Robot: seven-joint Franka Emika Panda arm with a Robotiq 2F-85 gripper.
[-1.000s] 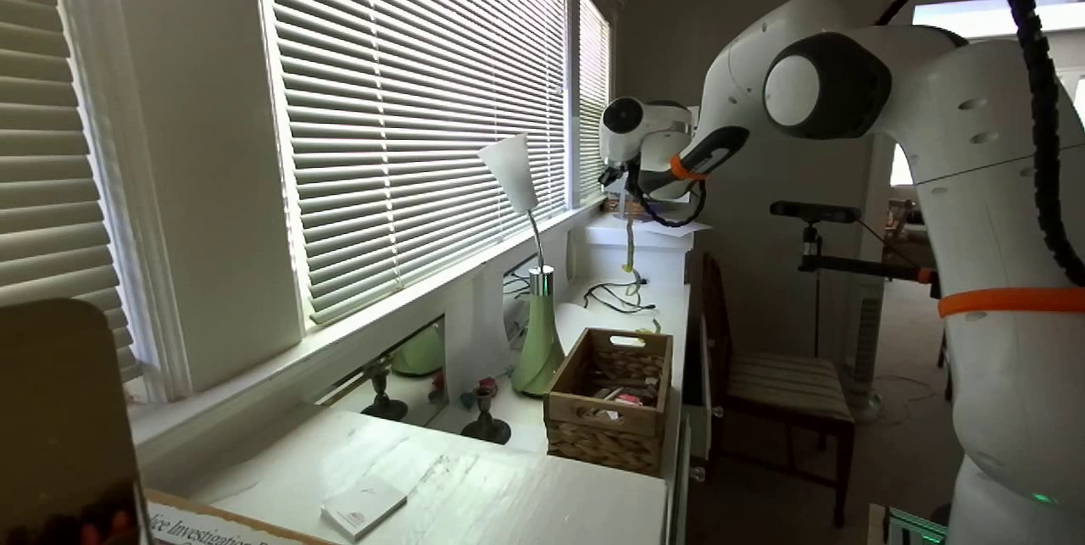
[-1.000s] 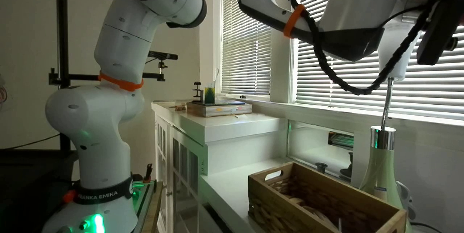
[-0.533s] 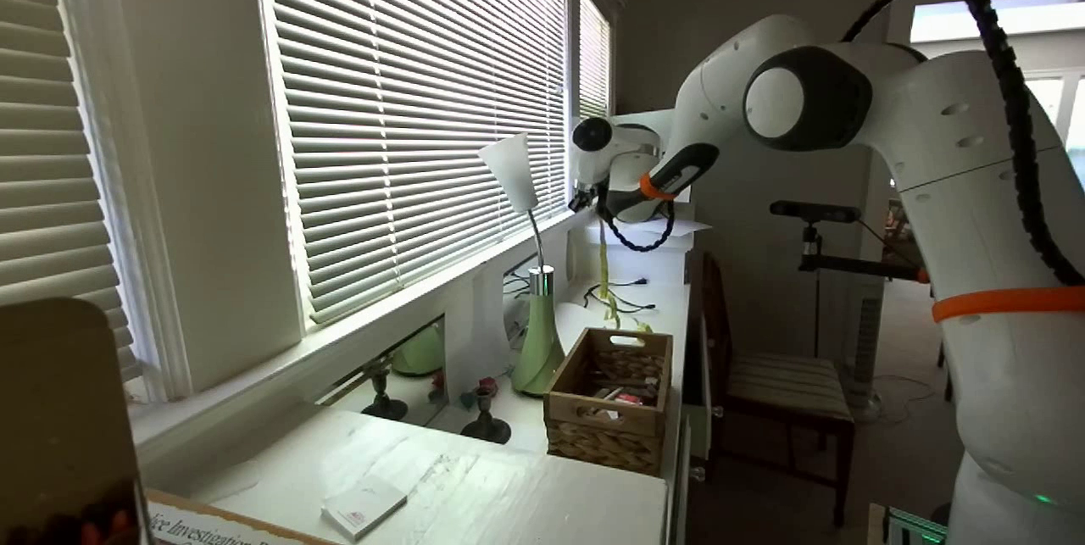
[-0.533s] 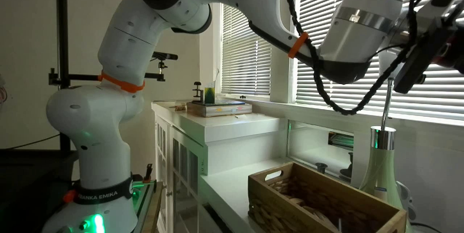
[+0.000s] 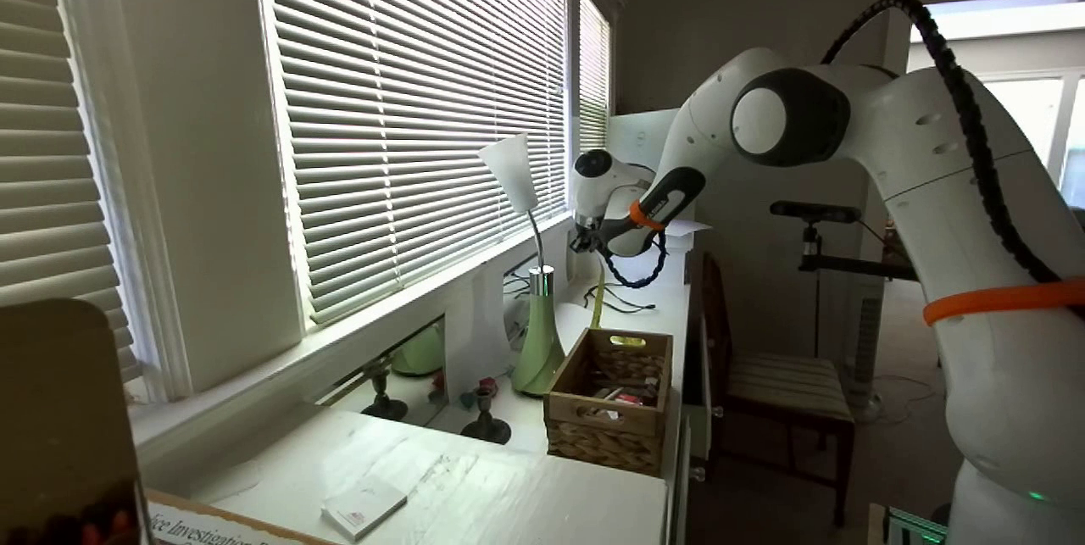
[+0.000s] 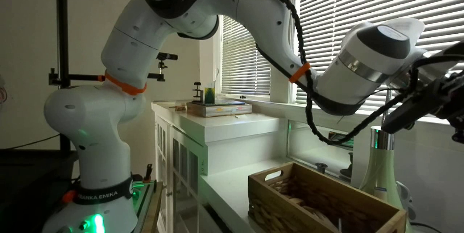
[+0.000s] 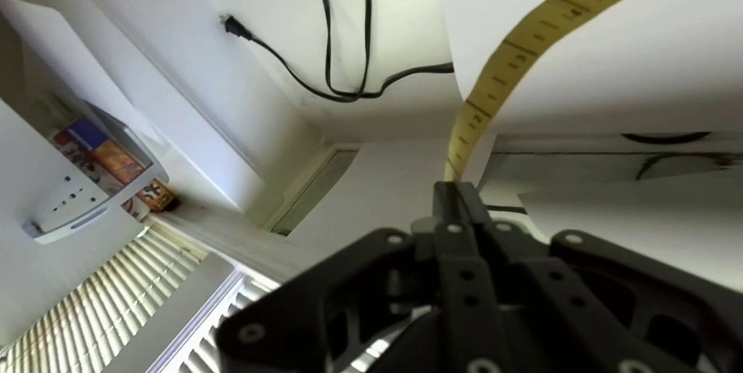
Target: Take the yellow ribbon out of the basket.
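Note:
The yellow ribbon (image 7: pixel 500 74) is a yellow measuring tape with black marks and numbers. My gripper (image 7: pixel 455 188) is shut on it, and the tape runs away from the fingertips in the wrist view. In an exterior view my gripper (image 5: pixel 583 245) is above the counter beyond the basket. The ribbon (image 5: pixel 598 299) hangs from it down behind the basket's far end, and yellow shows through the far handle hole. The basket (image 5: pixel 603 443) is brown, woven, with a wooden rim; it also stands in an exterior view (image 6: pixel 266 209). There the gripper (image 6: pixel 456 133) is partly cut off; no ribbon shows.
A green lamp (image 5: pixel 539 350) stands beside the basket. Black cables (image 7: pixel 348 94) and white paper (image 7: pixel 580 65) lie on the counter beyond it. A raised white cabinet top with books (image 6: pixel 219 109) and the window blinds (image 5: pixel 424 104) border the space.
My gripper has moved down, still holding the ribbon. The ribbon's hanging part has shifted left and lower, and its lower end is now behind the basket's far wall.

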